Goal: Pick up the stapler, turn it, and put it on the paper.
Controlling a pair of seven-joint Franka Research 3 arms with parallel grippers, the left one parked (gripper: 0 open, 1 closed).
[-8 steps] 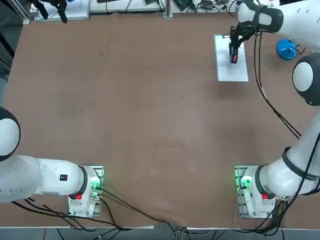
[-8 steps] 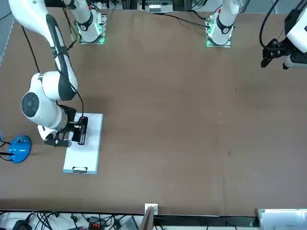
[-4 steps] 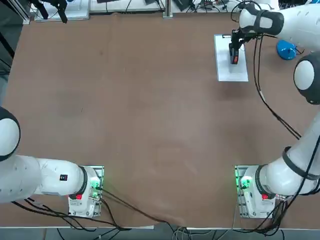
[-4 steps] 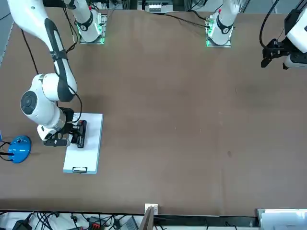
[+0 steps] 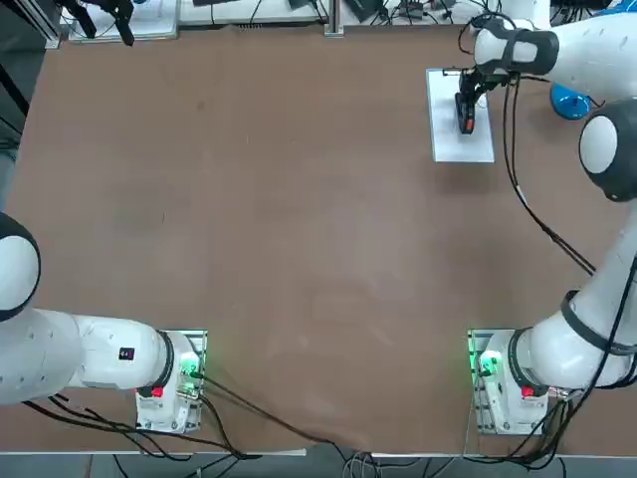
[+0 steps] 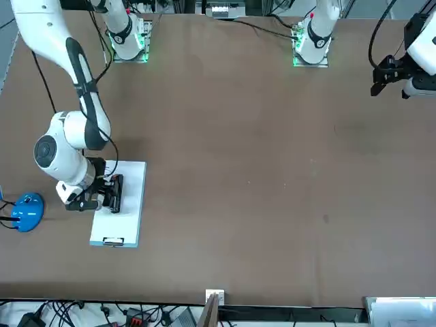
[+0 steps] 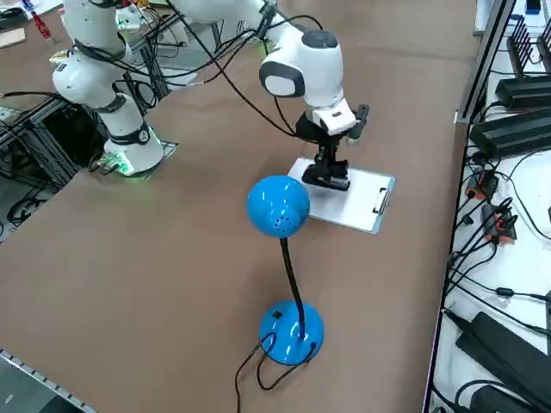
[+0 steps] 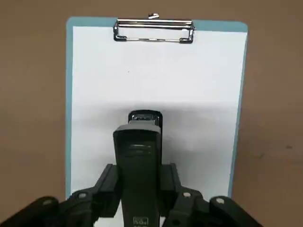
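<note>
The right arm reaches from its base at the near edge out to the table's far right corner, its elbow bent high and its forearm turned inward. The wrist points straight down. The right gripper point(image 5: 466, 108) hangs low, just above the table surface, its two fingers point(image 8: 105, 185) closed against the sides of the stapler point(image 8: 138, 161) held between them.

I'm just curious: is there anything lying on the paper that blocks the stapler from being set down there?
Nothing visible does. The right gripper holds the stapler directly over the paper; only the metal clip sits at the sheet's far end.
</note>
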